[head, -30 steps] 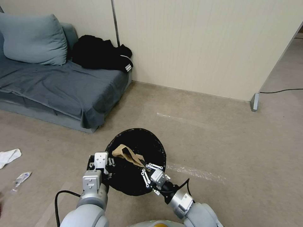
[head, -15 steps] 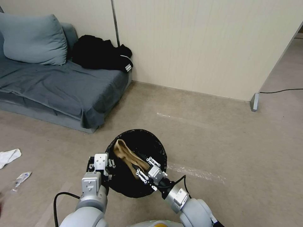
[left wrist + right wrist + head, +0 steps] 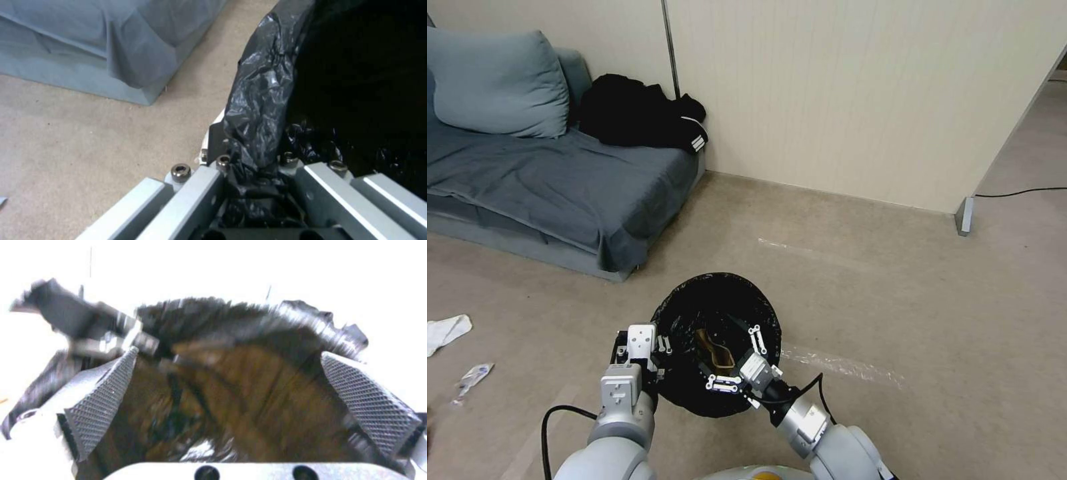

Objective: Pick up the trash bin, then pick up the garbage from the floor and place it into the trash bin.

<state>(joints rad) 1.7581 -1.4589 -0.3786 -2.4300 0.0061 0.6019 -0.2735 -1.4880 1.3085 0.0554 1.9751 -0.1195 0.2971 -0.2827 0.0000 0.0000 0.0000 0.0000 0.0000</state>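
Head view: the trash bin point(image 3: 715, 343), lined with a black bag, is held above the carpeted floor point(image 3: 894, 300) by the left tool point(image 3: 642, 347), which is clamped on the near-left part of its rim. Left wrist view: the fingers point(image 3: 195, 196) of that tool pinch the bag-covered rim point(image 3: 262, 110) between them. The right tool point(image 3: 739, 357) sits over the bin mouth with its fingers spread wide and nothing between them; a crumpled brown paper bag point(image 3: 715, 348) lies inside the bin just beyond it. Right wrist view: the two mesh-faced pads point(image 3: 102, 400) stand apart, with the brown paper point(image 3: 249, 396) below them inside the black liner.

Progress, as judged from these views: the bin is picked up and one piece of garbage is in it. At least two pieces remain on the floor at the far left, a white tissue point(image 3: 447, 330) and a small clear wrapper point(image 3: 472, 379); both lie well apart from the bin. The black clothes point(image 3: 640, 113) on the grey sofa point(image 3: 560, 180) are not litter.

Hard to make out: the right wrist view is blurred and washed out around the bin, so the bin's depth and any other contents cannot be told. The bin's white wall is hidden beneath the liner in the head view, and the floor beside the robot's base is cut off.
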